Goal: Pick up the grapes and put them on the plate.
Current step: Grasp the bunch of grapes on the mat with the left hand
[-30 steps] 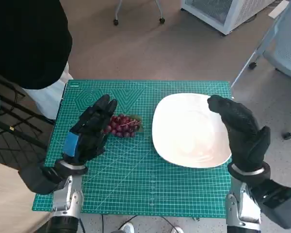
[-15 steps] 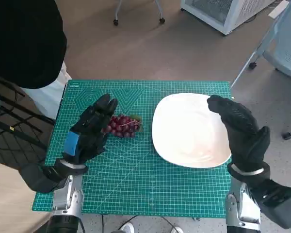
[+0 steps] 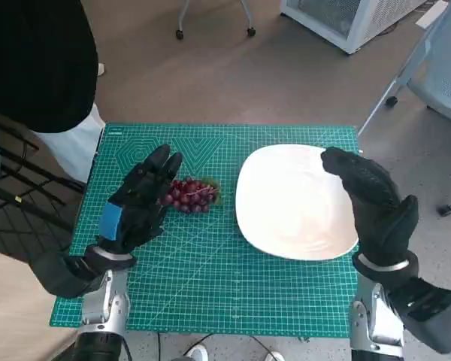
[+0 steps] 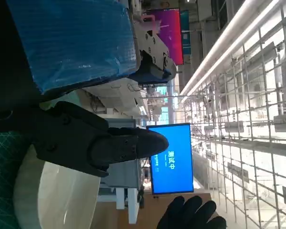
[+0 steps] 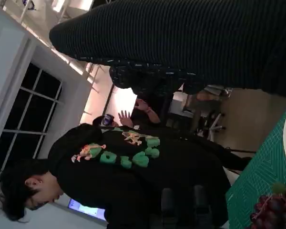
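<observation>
A green cutting mat (image 3: 210, 278) with a printed grid covers the small table at the frame's centre. A person in black (image 3: 37, 60) fills the upper left. A white wire-fronted unit (image 3: 346, 19) sits at top right, a grey chair (image 3: 436, 68) beside it.

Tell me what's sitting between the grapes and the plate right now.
Nothing. In the head view only a bare strip of the green cutting mat separates the grapes from the white plate; the two are apart, not touching.
</observation>
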Controlling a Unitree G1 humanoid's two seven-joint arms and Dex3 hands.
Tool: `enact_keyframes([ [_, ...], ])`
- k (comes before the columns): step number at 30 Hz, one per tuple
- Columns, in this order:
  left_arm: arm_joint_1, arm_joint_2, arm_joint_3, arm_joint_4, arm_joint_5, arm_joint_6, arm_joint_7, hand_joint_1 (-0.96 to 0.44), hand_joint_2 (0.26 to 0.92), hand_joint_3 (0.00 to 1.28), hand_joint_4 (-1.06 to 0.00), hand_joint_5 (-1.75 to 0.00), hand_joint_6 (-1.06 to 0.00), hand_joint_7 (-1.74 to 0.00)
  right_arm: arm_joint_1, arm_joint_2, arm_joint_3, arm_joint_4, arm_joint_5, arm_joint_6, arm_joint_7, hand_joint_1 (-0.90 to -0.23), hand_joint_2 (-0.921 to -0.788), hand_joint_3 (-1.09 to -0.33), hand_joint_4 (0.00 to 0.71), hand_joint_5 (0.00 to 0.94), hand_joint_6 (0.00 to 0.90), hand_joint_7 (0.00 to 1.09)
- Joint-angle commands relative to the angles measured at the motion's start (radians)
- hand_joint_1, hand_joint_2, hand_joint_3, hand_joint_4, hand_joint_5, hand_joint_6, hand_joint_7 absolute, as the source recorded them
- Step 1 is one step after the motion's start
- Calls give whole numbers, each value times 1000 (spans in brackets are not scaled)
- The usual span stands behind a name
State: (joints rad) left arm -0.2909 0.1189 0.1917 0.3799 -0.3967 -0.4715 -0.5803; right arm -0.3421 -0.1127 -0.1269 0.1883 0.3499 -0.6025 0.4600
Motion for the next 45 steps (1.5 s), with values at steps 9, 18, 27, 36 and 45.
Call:
enact_keyframes([
  [9,-8,4,1,-2,7,-10,4,-630,921,427,-339,-2,-462,-6,12,0,-2,5,5,14,0,-646,-921,-715,255,0,36,324],
  [18,-10,6,2,-2,6,-10,3,-632,921,427,-339,-1,-463,-5,11,1,-1,5,5,15,-1,-645,-921,-716,254,0,33,327],
  [27,-8,24,0,-37,20,1,14,-645,921,377,-334,-1,-459,-3,12,0,-2,2,3,18,-3,-647,-921,-717,254,0,31,332],
  [36,-16,178,-32,-139,465,-38,235,-666,920,152,-178,0,-272,0,5,-2,-4,8,5,22,-1,-665,-921,-713,257,1,28,337],
  [45,-36,295,-112,-326,992,141,429,-674,839,8,-12,1,-103,0,-4,0,-3,17,5,22,-2,-675,-921,-712,259,2,28,342],
])
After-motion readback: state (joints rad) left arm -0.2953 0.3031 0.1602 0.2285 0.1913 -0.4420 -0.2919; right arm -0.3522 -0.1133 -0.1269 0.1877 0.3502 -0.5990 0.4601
